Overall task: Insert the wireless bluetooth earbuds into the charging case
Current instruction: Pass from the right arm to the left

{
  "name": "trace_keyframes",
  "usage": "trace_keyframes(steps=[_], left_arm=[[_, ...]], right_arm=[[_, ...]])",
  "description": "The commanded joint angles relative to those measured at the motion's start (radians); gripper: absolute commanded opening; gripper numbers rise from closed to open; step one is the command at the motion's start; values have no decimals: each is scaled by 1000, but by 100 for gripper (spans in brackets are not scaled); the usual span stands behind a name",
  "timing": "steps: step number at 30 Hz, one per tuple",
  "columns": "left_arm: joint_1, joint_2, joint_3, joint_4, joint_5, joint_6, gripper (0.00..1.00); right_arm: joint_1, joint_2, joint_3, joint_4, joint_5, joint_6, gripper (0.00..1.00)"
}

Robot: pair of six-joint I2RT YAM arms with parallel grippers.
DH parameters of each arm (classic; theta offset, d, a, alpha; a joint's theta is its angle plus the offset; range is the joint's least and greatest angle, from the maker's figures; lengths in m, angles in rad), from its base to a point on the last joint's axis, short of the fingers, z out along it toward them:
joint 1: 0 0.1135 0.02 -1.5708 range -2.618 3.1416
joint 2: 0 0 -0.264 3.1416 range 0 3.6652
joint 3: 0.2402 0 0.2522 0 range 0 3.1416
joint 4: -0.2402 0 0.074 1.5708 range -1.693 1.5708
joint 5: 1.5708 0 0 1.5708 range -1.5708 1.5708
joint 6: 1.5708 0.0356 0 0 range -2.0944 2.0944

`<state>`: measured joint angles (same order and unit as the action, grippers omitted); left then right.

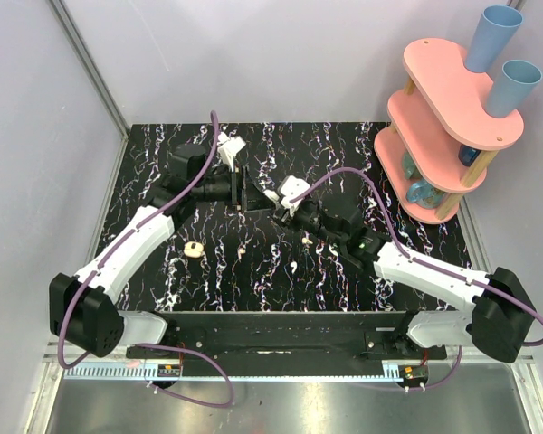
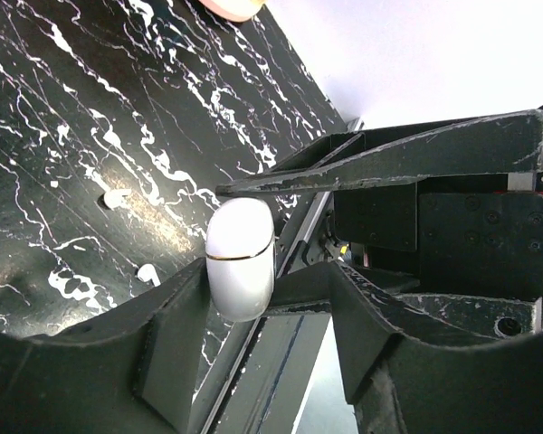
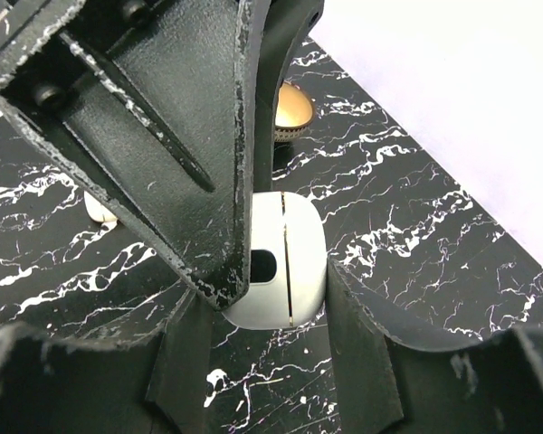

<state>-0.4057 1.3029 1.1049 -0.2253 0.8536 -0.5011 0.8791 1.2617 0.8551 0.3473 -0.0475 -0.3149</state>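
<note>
The charging case [image 3: 285, 262] is held off the black marbled table [image 1: 163, 145], about mid-table, where the two arms meet. Its lid is shut: only a thin seam is seen around the white shell, and nothing of its inside is shown.

The right gripper [image 3: 271, 330] is closed on the case, which is pinched between its two fingers. The left gripper [image 2: 258, 316] is brought up against the same case. One of its fingers is seen touching the shell and a gap is seen beside the other, so whether it has a grip cannot be told.

The earbuds [image 2: 116, 197] are not in the case; two are seen lying loose on the tabletop below the grippers.

A brass bowl [image 1: 194, 249] is set on the table to the left of the case; what it holds cannot be made out. At the far right a pink tiered stand [image 1: 443, 108] is placed, with two blue cups [image 1: 491, 36] standing on its top tier; their insides are hidden.
</note>
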Motion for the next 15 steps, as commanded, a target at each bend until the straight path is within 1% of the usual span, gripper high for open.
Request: trace_keyframes(steps=[1, 2, 4, 8, 15], left_arm=[[-4, 9, 41, -43, 47, 52, 54], [-4, 9, 42, -43, 45, 53, 49], [-4, 9, 44, -43, 47, 53, 48], [-4, 9, 52, -57, 44, 58, 53], [-4, 16, 59, -92, 52, 78, 52]], right_arm=[[1, -16, -5, 90, -8, -23, 0], [1, -18, -7, 90, -9, -23, 0], [1, -15, -7, 90, -12, -23, 0], [1, -12, -5, 90, -12, -24, 0], [1, -8, -8, 91, -15, -27, 0]])
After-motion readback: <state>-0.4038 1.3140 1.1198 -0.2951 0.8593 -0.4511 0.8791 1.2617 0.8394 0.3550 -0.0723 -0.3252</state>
